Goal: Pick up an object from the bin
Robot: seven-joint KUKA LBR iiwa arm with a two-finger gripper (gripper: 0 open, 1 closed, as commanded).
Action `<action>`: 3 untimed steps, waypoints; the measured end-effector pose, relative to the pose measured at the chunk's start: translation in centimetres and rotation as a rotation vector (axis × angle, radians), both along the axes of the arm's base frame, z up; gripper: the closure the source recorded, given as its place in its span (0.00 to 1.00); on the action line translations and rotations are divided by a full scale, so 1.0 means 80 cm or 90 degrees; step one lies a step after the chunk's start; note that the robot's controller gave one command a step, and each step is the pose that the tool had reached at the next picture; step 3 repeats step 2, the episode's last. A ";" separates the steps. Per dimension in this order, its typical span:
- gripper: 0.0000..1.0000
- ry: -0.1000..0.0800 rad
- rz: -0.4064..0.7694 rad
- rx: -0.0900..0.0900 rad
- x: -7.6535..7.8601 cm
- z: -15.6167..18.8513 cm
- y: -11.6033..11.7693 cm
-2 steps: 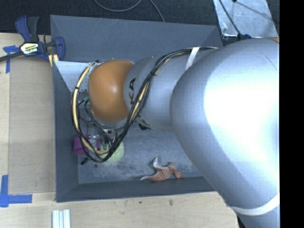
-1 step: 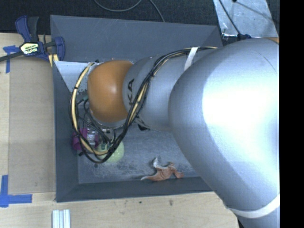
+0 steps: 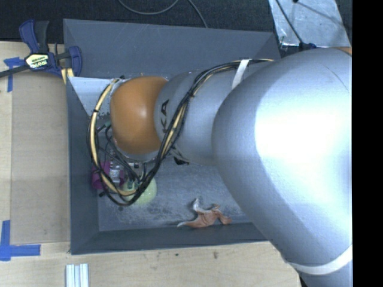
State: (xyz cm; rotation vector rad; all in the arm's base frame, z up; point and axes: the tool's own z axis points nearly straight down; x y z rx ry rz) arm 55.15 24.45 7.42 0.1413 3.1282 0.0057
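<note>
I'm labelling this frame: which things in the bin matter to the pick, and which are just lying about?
In the job: end effector, at the left end of the bin; pale green ball and purple thing beside it.
Lying about: orange-brown toy figure, apart, by the lower wall.

The arm (image 3: pixel 257 130) reaches from the right across the bin (image 3: pixel 81 160), with its gripper (image 3: pixel 122 177) low in the bin's lower-left corner. A ball (image 3: pixel 147 193) lies just right of the gripper, and a small object (image 3: pixel 96 179) lies just left of it by the left wall. A small toy figure (image 3: pixel 206 217) lies apart to the right, near the front wall.
</note>
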 end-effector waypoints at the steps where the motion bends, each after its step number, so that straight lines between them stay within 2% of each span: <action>1: 1.00 0.003 0.000 -0.001 -0.002 0.003 -0.001; 2: 1.00 0.010 0.000 -0.004 -0.005 0.026 -0.002; 3: 1.00 0.010 0.000 -0.004 -0.005 0.026 -0.002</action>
